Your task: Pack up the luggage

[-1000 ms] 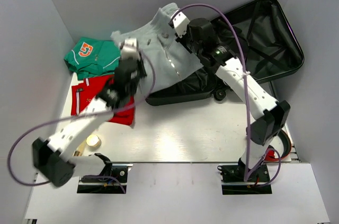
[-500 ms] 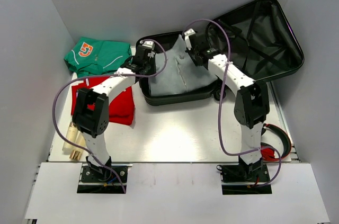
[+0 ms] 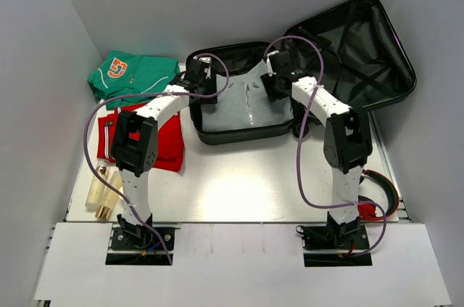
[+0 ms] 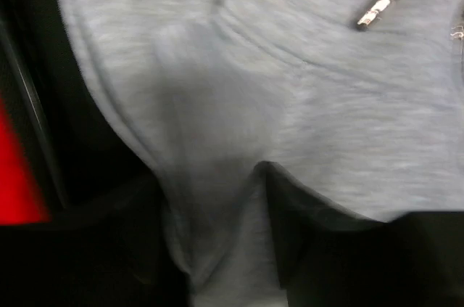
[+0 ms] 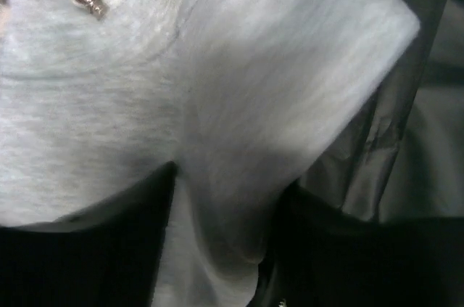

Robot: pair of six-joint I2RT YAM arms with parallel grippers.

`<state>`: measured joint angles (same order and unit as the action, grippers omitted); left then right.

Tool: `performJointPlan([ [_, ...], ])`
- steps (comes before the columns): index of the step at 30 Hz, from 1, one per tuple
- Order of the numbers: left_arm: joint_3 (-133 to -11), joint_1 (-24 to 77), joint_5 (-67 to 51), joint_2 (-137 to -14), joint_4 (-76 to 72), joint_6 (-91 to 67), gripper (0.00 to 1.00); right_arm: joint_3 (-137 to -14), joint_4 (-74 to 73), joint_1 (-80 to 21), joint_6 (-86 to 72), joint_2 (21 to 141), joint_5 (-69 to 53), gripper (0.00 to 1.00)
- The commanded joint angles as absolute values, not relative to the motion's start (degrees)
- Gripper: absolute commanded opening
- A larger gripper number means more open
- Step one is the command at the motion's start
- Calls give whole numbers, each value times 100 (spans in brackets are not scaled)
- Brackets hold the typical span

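Both arms reach forward from their bases, elbows raised high, forearms angling in toward each other. The left pincer point(image 3: 199, 75) points downward, its dark fingers point(image 4: 341, 271) parted. The right pincer point(image 3: 279, 78) points down too, fingers point(image 5: 94, 263) likewise spread apart.

The overhead view is bright and evenly lit, with a soft glare patch on the white surface point(image 3: 232, 192) and only faint shadows. The open black hard-shell suitcase point(image 3: 362, 53) stays dark inside its lid. Both wrist views are dim and motion-blurred, and the grey fleece garment point(image 4: 304, 104) is smeared in them.
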<state>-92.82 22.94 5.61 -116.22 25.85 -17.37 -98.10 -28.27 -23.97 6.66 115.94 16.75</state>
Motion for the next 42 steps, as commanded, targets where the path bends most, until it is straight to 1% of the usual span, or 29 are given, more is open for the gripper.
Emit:
performJointPlan([
  [1, -9562, 2329, 563, -11180, 2883, -1732, 69, -10291, -3401, -2347, 825, 11768, 1670, 75],
  [2, -9667, 2320, 563, -11006, 2892, -1627, 99, -10527, -3471, -2355, 852, 11786, 1661, 89],
  [4, -9816, 2355, 527, -10943, 3111, -1556, 100, -10993, -3822, -2364, 870, 11760, 1626, 90],
  [6, -10263, 2373, 562, -10863, 3566, -1477, 100, -11283, -4024, -2364, 704, 11629, 1591, 90],
  [9, -10835, 2382, 571, -10785, 4138, -1354, 100, -11312, -4017, -2364, 598, 11375, 1626, 90],
  [12, -10925, 2286, 764, -10504, 4585, -1327, 100, -11172, -3973, -2382, 484, 11128, 1757, 90],
  [13, -10899, 2189, 817, -10381, 4684, -1379, 100, -11171, -3981, -2382, 431, 11101, 1749, 87],
  [15, -10724, 2005, 861, -10126, 4964, -1590, 100, -11092, -3973, -2364, 396, 11065, 1627, 53],
  [16, -10636, 1847, 853, -10055, 5053, -1643, 100, -11057, -4007, -2364, 317, 11092, 1626, 38],
  [17, -10556, 1776, 835, -9924, 5097, -1687, 100, -10978, -4025, -2373, 290, 11135, 1609, 18],
  [18, -10182, 1549, 835, -9801, 5254, -1809, 100, -10899, -4069, -2373, 255, 11223, 1608, 12],
  [20, -9793, 1363, 835, -9625, 5387, -1881, 100, -10750, -4052, -2364, 88, 11311, 1687, 6],
  [22, -9414, 1013, 853, -9501, 5536, -2047, 100, -10609, -4017, -2347, 44, 11548, 1853, 6],
  [23, -9178, 915, 818, -9431, 5615, -2109, 100, -10626, -4017, -2329, 35, 11627, 2255, 4],
  [24, -9071, 731, 774, -9335, 5625, -2127, 100, -10626, -4017, -2338, 44, 11889, 2320, 1],
  [25, -8714, 582, 678, -9290, 5634, -2101, 100, -10696, -3982, -2320, 44, 11996, 2364, 0],
  [29, -8122, 475, 370, -8956, 5529, -1539, 100, -10845, -4043, -2303, 53, 12558, 2110, 0],
  [30, -8043, 518, 256, -8886, 5511, -1434, 100, -10872, -4060, -2329, -78, 12594, 1805, 0],
  [33, -7735, 738, 123, -8763, 5415, -1064, 100, -10741, -3955, -2347, -114, 12472, 1486, 0],
  [34, -7673, 825, 184, -8771, 5405, -1063, 100, -10714, -3894, -2338, -123, 12341, 1190, 2],
  [36, -7603, 887, 159, -8876, 5361, -1221, 100, -10723, -3858, -2338, -123, 12112, 1099, 9],
  [37, -7559, 914, 176, -8955, 5361, -1291, 100, -10740, -3858, -2329, -114, 11903, 1116, 24],
  [38, -7567, 949, 193, -9017, 5335, -1501, 100, -10766, -3885, -2338, -132, 11683, 1108, 35],
  [39, -7515, 1010, 263, -9131, 5283, -1573, 100, -10758, -3859, -2329, -123, 11428, 1099, 47],
  [40, -7489, 1046, 333, -9254, 5247, -1643, 100, -10732, -3876, -2329, -123, 11191, 1064, 68],
  [41, -7462, 1089, 412, -9359, 5151, -1731, 100, -10697, -3876, -2329, -123, 10962, 1020, 77],
  [42, -7427, 1255, 796, -9439, 5029, -1775, 100, -10574, -3841, -2329, -184, 10812, 985, 83],
])
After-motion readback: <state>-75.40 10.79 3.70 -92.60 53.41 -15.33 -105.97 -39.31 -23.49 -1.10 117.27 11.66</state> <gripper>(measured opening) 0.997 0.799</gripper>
